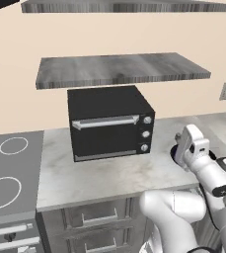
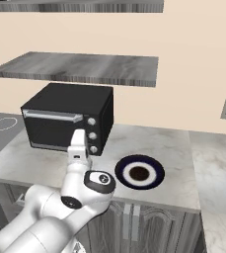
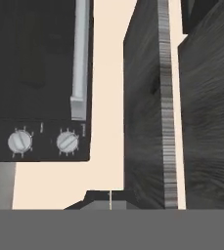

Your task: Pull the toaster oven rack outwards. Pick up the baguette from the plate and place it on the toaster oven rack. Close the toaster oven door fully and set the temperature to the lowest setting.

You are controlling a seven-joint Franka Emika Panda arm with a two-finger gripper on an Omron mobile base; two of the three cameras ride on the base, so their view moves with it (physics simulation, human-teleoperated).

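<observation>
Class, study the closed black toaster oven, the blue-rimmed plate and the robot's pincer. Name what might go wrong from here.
1. The black toaster oven door with its silver bar handle is shut and the pincer is closed, so it must open before gripping; a misjudged grasp could slip off.
2. The three knobs sit close together, so the wrong one may get turned.
3. The round blue-rimmed plate lies beside the arm; a swing could knock it.
</observation>
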